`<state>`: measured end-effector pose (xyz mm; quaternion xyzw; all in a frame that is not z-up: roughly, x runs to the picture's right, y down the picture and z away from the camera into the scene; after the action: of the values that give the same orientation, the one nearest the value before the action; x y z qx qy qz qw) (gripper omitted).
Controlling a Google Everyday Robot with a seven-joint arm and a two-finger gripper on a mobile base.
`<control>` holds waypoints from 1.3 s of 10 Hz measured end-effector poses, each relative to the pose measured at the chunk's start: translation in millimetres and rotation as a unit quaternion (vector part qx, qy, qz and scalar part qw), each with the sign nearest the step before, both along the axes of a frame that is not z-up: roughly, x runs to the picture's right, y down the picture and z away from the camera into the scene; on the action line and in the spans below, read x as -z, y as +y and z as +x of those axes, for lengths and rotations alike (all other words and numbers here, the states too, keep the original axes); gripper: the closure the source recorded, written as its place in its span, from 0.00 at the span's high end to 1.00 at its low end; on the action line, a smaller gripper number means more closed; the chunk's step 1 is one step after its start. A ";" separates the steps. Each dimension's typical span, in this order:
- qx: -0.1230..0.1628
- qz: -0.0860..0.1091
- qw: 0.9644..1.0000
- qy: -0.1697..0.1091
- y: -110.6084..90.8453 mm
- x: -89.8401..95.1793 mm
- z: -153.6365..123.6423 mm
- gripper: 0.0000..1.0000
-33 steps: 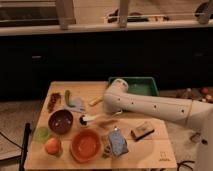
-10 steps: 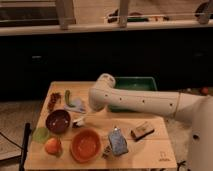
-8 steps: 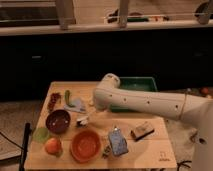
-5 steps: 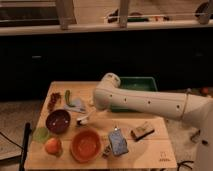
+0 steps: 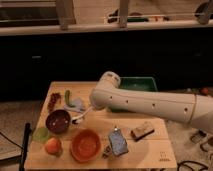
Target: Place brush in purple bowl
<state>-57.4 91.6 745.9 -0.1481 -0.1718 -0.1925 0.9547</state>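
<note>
The brush [image 5: 80, 117] has a white handle and a small dark head. Its head hangs just right of the purple bowl [image 5: 58, 121], by the rim. Its handle slants up and to the right into my gripper [image 5: 92, 107]. The gripper sits at the end of the big white arm [image 5: 145, 104], which reaches in from the right. It is shut on the handle's upper end and is mostly hidden under the wrist. The dark purple bowl stands at the left of the wooden table [image 5: 150, 152] and looks empty.
An orange bowl [image 5: 86, 145] is in front of the brush, with a peach-coloured fruit [image 5: 52, 146] and a green leaf [image 5: 40, 134] to its left. A blue bag [image 5: 117, 142] and a wooden block brush [image 5: 142, 131] lie to the right. A green tray [image 5: 134, 84] is behind the arm. A cloth [image 5: 76, 104] and vegetables [image 5: 60, 98] lie at the back left.
The arm rose over the table. The brush went from lying level to slanting, and its head has shifted left toward the purple bowl.
</note>
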 end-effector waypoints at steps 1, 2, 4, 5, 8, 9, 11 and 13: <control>0.008 0.005 1.000 -0.015 -1.8 5.4 -11.0 0.00; 0.014 0.006 1.000 -0.027 -2.0 7.5 -19.4 0.00; 0.027 0.006 0.998 -0.052 -4.5 6.6 -38.0 0.00; 0.034 0.005 0.997 -0.067 -5.4 6.9 -49.6 0.00; 0.044 -0.001 0.993 -0.106 -10.2 4.5 -71.4 0.00; 0.047 -0.004 0.992 -0.115 -10.5 3.4 -77.9 0.00; 0.051 -0.011 0.990 -0.129 -11.1 -2.3 -92.2 0.00; 0.051 -0.018 0.989 -0.136 -10.4 -8.3 -102.6 0.00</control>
<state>-160.0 81.3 754.1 -0.1465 -0.2958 -0.2559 0.9086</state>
